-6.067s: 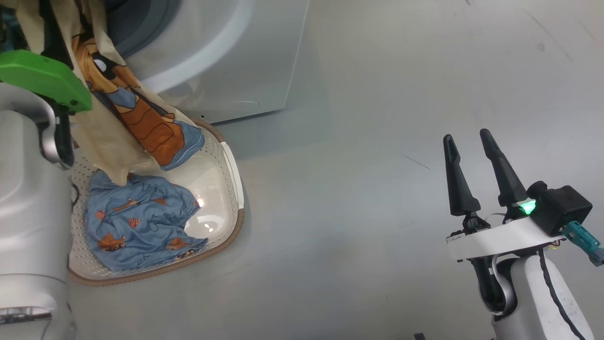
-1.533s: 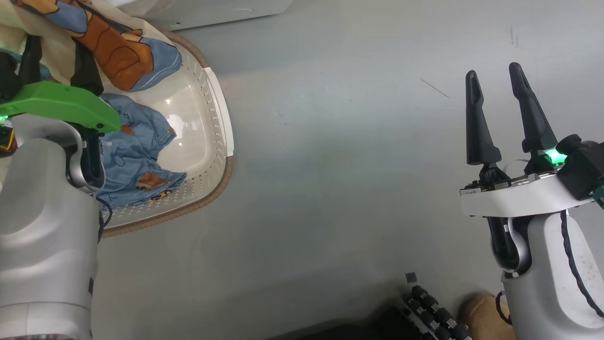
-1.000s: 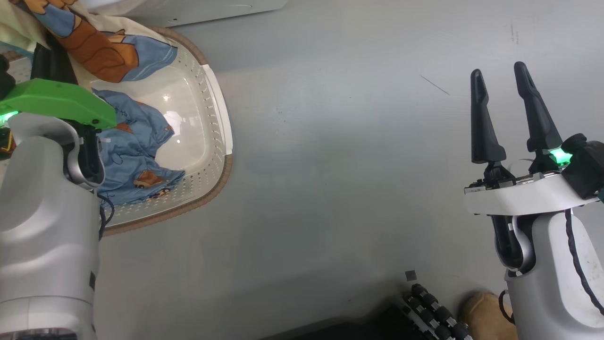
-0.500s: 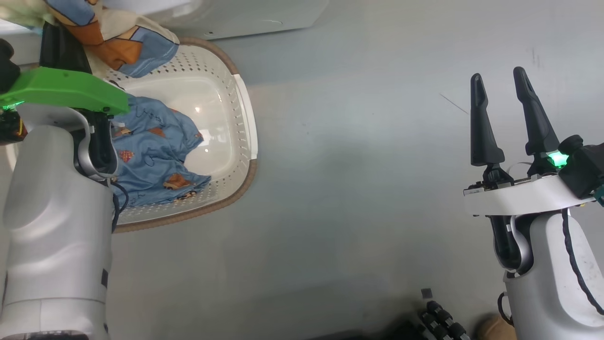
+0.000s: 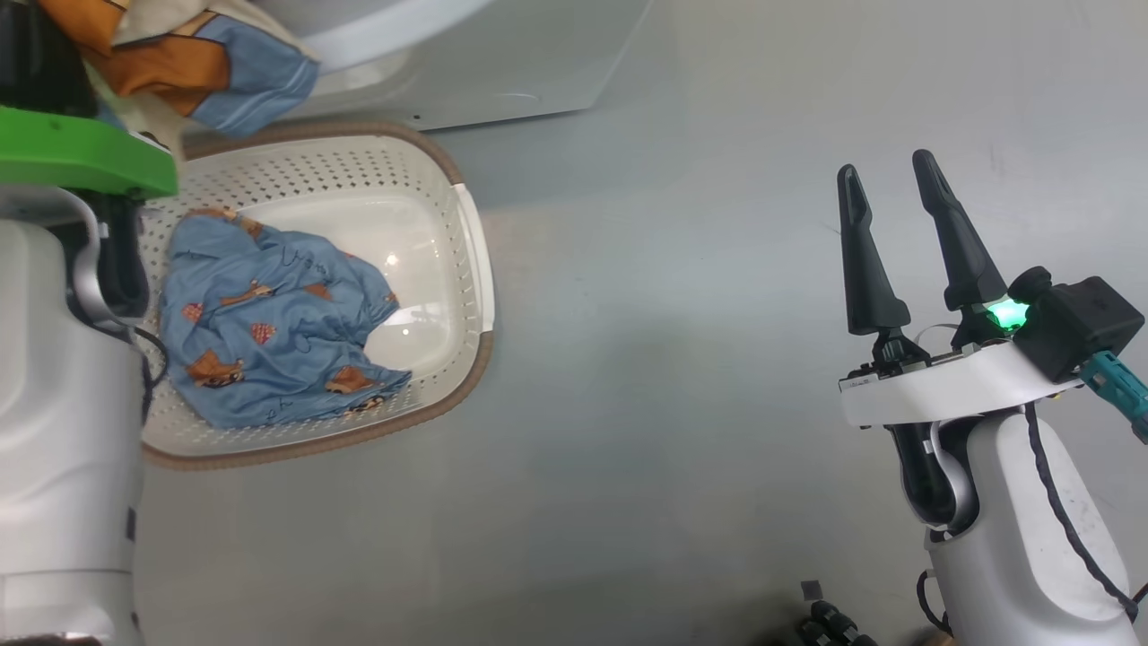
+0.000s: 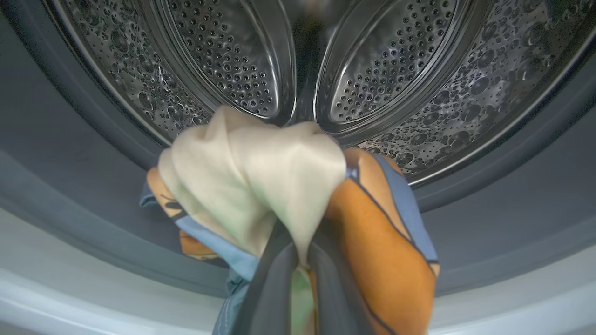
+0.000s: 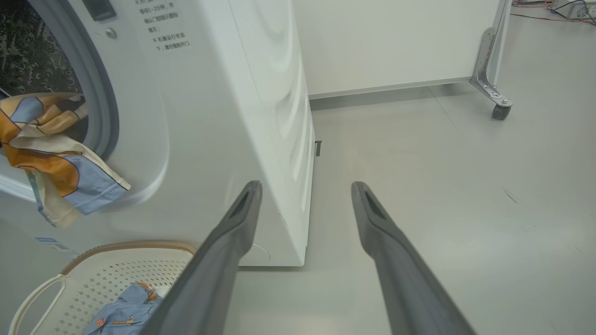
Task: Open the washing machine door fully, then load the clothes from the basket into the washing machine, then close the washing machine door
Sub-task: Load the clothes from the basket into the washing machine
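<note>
Left claw (image 6: 300, 253): pressed together, pinching a cream cloth garment with orange-brown and blue cartoon prints (image 6: 260, 186), which bunches over and ahead of its tips.
Big white front-loading washing machine (image 7: 223, 116): its perforated steel drum (image 6: 223, 60) gapes straight ahead of the left claw. The grey rubber gasket (image 6: 70, 177) curves below and to either side of it.
Right claw (image 5: 886, 170): spread wide, holding nothing, over bare grey floor (image 5: 673, 359), well apart from the laundry.
Cream-white perforated plastic basket with a brown woven-look rim (image 5: 466, 269): on the floor, lower than the left claw, just in front of the machine.
Light blue printed garment (image 5: 269, 332): crumpled inside the basket.
Writing: a few small dark printed lines (image 7: 163, 28) beside the machine's opening, too small to read. The small blue label sticker (image 7: 49, 243) low on the front is also unreadable.
</note>
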You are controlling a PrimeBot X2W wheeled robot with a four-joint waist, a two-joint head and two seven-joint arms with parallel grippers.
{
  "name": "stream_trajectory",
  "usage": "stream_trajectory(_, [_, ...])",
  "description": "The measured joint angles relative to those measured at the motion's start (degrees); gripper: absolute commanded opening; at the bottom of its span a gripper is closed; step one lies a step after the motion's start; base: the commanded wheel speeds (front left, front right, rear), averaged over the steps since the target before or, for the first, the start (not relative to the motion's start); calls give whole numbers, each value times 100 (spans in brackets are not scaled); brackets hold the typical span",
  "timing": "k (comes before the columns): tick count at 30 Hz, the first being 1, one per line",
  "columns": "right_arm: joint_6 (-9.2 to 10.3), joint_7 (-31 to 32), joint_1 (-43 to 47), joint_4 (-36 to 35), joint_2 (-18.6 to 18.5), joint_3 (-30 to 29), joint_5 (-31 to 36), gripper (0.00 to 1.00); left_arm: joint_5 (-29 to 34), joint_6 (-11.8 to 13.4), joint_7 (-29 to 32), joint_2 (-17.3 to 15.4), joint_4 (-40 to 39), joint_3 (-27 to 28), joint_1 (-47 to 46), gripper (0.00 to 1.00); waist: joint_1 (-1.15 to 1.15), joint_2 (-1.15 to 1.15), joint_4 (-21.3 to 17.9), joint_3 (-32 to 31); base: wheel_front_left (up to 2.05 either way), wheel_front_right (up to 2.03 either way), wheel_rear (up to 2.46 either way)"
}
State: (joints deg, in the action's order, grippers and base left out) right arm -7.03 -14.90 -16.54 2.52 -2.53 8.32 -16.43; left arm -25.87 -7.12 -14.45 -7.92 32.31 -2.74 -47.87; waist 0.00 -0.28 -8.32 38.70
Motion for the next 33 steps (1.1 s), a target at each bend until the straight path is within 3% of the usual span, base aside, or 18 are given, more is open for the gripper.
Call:
stream_trajectory(6, [0, 1, 21, 62, -4, 167, -190, 100, 218, 9, 16, -331, 155, 30, -400, 0, 0, 0, -265, -80, 0, 0, 0])
stream_trajectory(23, [0, 1, 293, 86, 5, 350, -323, 100, 662, 266, 793, -1118, 900, 12, -1577, 0, 0, 0, -1103, -39, 0, 0, 0])
stream_trajectory(33, [0, 1, 314, 37, 20, 420, -323, 100, 779, 549, 399, -1332, 844, 154, -2387, 0, 0, 0, -1260, 199, 0, 0, 0])
